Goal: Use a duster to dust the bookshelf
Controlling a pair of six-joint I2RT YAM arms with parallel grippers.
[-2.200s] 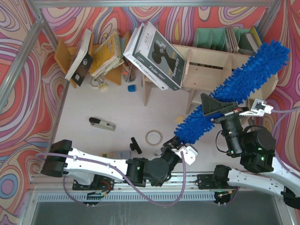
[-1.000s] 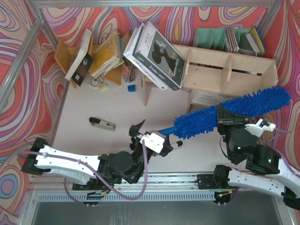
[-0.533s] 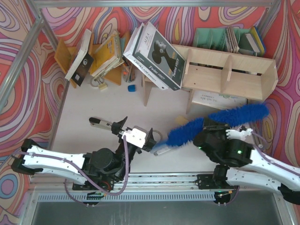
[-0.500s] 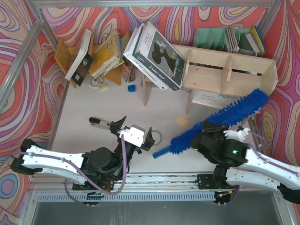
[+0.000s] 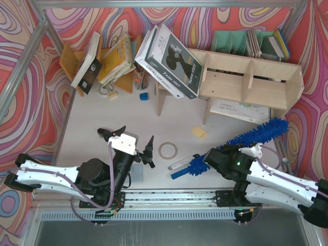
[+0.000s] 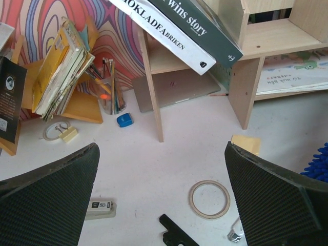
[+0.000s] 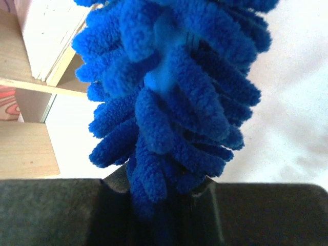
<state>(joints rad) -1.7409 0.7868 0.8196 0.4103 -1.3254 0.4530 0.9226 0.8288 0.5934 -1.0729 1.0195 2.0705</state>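
The duster (image 5: 256,134) has dropped lower than half a second back. We see fluffy blue microfibre strands and a smooth handle, long axis slanting from lower centre up to the right, tip near the plywood bookshelf's (image 5: 246,77) rounded end panel. The right fingers (image 7: 56,210) clamp it around the middle, on the fluffy part. The left fingers (image 6: 46,200) stand wide and empty, now further left over the white bench (image 5: 92,113).

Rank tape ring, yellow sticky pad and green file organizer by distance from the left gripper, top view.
From the open left gripper, top view:
1. Tape ring, just to its right on the table.
2. Yellow sticky pad, farther right, in front of the bookshelf.
3. Green file organizer, far back right, behind the bookshelf.
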